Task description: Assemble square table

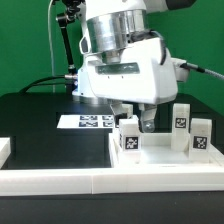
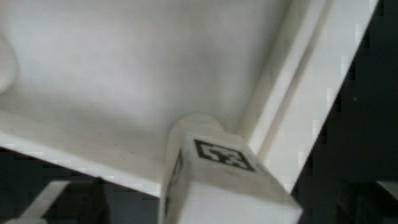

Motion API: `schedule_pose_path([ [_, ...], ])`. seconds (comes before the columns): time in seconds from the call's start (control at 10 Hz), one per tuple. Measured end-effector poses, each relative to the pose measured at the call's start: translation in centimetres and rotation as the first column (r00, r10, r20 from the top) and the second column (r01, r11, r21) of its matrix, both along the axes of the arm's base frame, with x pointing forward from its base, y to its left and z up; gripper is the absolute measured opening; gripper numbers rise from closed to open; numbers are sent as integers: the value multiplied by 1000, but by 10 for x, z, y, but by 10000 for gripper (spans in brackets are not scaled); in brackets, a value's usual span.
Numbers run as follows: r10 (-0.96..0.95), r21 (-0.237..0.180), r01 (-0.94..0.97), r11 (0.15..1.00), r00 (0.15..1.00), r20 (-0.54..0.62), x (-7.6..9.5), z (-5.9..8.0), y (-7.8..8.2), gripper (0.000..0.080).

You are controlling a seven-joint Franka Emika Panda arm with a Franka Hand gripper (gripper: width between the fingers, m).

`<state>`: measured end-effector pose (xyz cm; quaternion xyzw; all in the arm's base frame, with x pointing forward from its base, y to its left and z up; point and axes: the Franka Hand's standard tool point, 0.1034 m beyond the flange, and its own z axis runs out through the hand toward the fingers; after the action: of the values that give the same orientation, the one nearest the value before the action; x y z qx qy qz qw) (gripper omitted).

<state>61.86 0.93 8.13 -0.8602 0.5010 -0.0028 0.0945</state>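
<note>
The white square tabletop lies upside down on the exterior view's right, its raised rim up. Four short white tagged legs stand on it: one at the near corner, one at the far left and two on the right. My gripper hangs right over the far-left leg, open, a finger on either side and neither one touching it. In the wrist view that leg stands in the corner of the tabletop beside the rim, between the parted jaws of the gripper.
The marker board lies on the black table behind the tabletop. A long white border wall runs along the front, and a white block sits at the left edge. Cables hang behind the arm.
</note>
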Motion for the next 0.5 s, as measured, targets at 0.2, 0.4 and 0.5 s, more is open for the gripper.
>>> schedule_pose_path([
  [0.2, 132, -15, -132, 991, 991, 20, 0, 0, 0, 648],
  [0.4, 330, -51, -329, 943, 944, 13, -3, 0, 1, 649],
  [0.5, 457, -88, -455, 886, 889, 6, -4, -1, -1, 649],
])
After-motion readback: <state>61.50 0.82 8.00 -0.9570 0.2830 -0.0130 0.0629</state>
